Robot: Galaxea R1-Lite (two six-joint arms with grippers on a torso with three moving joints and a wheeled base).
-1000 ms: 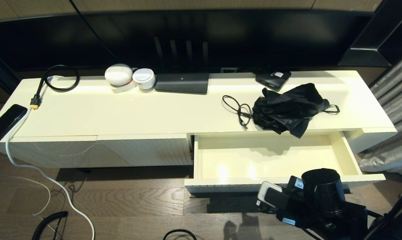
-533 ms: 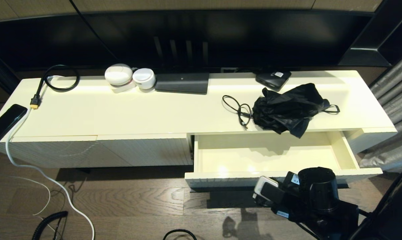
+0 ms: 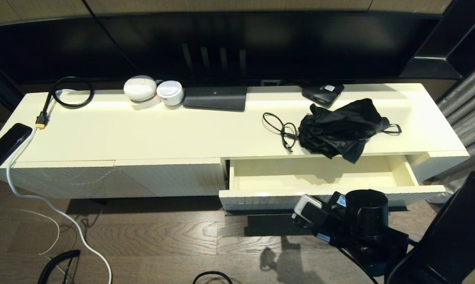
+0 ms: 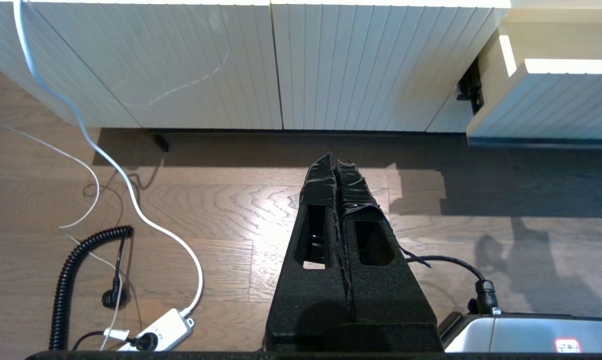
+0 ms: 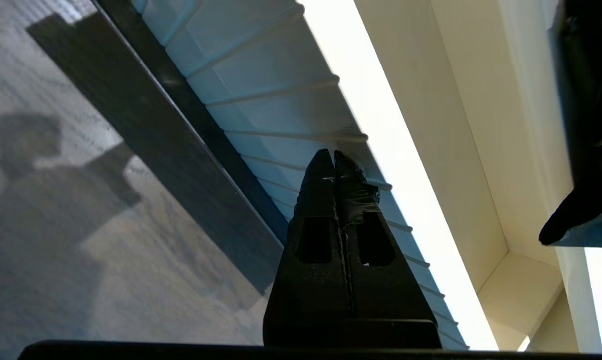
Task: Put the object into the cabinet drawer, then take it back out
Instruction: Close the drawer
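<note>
The cabinet drawer (image 3: 261, 200) stands partly open at the right of the cream cabinet, and the part of its smooth inside (image 3: 300, 178) that shows holds nothing. The object, a crumpled black bag (image 3: 339, 130), lies on the cabinet top just behind the drawer, one corner hanging over the opening (image 5: 585, 125). My right gripper (image 5: 333, 157) is shut, its tips against the drawer's fluted front (image 5: 281, 115). In the head view the right arm (image 3: 365, 221) covers those tips. My left gripper (image 4: 334, 161) is shut, holds nothing and hangs over the wooden floor before the closed fluted panels (image 4: 206, 65).
On the cabinet top lie a thin black cable (image 3: 280, 128), a flat black box (image 3: 215, 98), two white round devices (image 3: 150, 90), a small black device (image 3: 323, 94) and a phone (image 3: 6, 146). White and coiled black cords (image 4: 131, 200) trail over the floor at the left.
The drawer has slid inward, showing less of its inside. My right arm has moved forward with it, staying against the drawer front. The black bag has not moved.
</note>
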